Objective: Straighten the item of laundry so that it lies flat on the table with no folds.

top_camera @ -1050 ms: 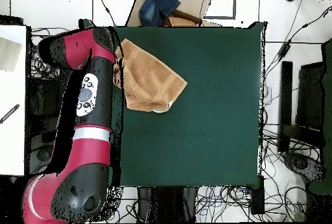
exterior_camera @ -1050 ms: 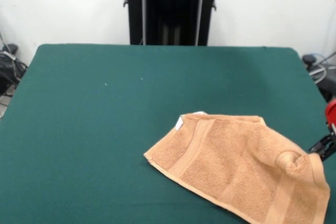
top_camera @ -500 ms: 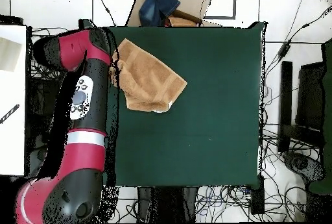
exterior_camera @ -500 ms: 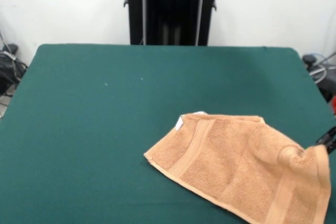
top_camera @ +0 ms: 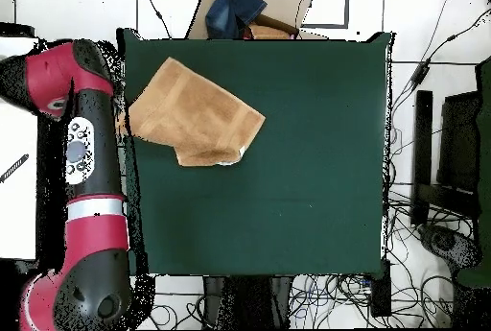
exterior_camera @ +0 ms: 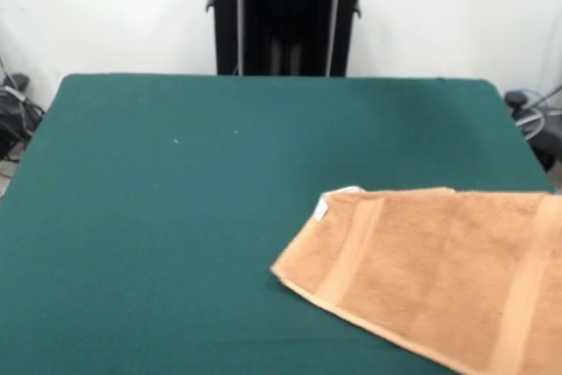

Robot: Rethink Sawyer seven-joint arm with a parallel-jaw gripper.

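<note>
The item of laundry point(exterior_camera: 430, 270), an orange-tan towel with two woven bands, lies spread at the right of the table point(exterior_camera: 176, 217) and runs off the picture's right side. A white tag point(exterior_camera: 321, 207) shows at its far-left corner. In the overhead view the item of laundry point(top_camera: 192, 116) stretches to the left edge of the table point(top_camera: 307, 183). Its left corner is drawn up to my gripper point(top_camera: 121, 124), which is shut on that corner under the red arm point(top_camera: 81, 154). The front view does not show the gripper.
A black pedestal point(exterior_camera: 285, 15) stands behind the table's far edge. In the overhead view a cardboard box with blue cloth point(top_camera: 251, 9) sits beyond the top edge. A white surface point(top_camera: 19, 154) lies left of the arm, and cables point(top_camera: 422, 212) run on the right.
The arm has swung outward past the table's edge, dragging the towel's gripped corner with it. The bunched fold at that corner has pulled out and the towel lies flatter and wider.
</note>
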